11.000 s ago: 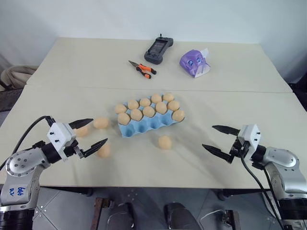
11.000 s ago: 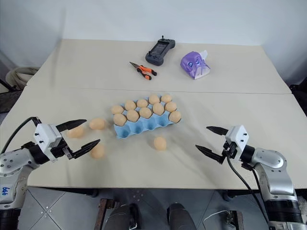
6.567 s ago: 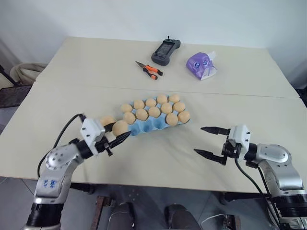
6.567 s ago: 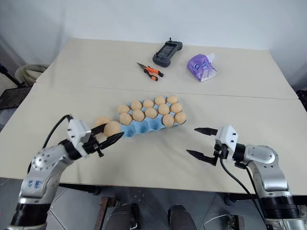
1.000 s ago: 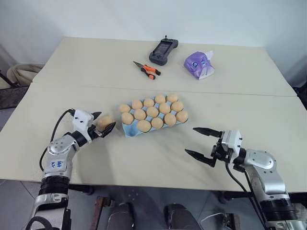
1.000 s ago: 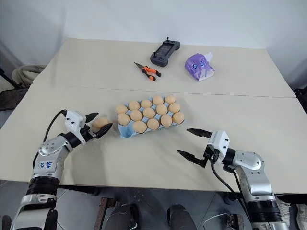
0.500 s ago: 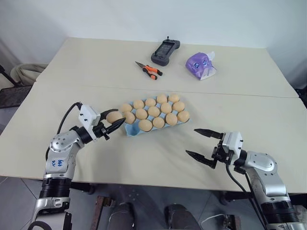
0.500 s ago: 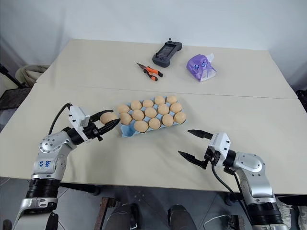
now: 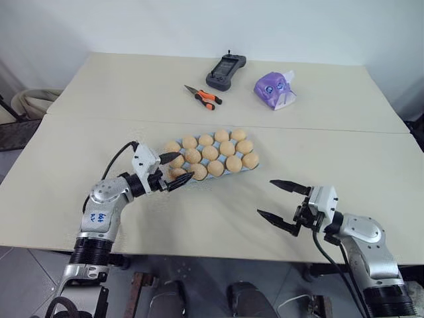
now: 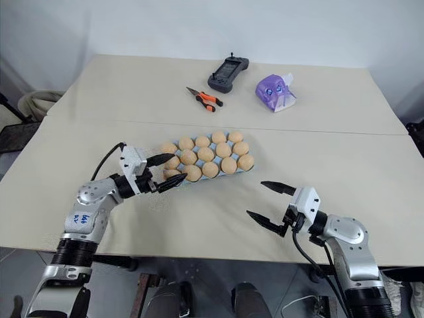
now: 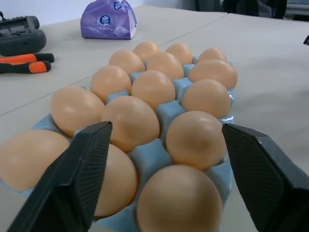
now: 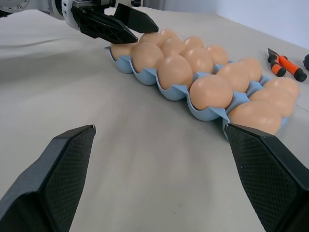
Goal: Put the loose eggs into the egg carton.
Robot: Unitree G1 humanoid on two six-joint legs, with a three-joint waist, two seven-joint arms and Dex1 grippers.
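Currently: Carton Full, Both Claws Empty

Now the egg carton [image 9: 211,161] sits near the middle of the beige table [image 9: 199,218], its light blue cups filled with tan-orange eggs [image 9: 210,153] in three rows. No egg lies loose on the table around the carton.

Left gripper [image 9: 177,171]: positioned at the carton's near-left corner, pointing level toward it. Its two black fingers stand well apart, spanning that corner, one on each side. In the left wrist view the corner eggs sit in their cups between the fingertips [image 11: 82,169], and neither finger presses on an egg. Nothing is held.

Right gripper [image 9: 278,200]: positioned well apart from the carton, on its near-right side, above bare table. Its fingers are spread wide and hold nothing.

Beyond the carton, on the far half of the table: orange-handled pliers [image 9: 201,97], a dark handheld controller [image 9: 222,69] and a purple tissue pack [image 9: 274,88].
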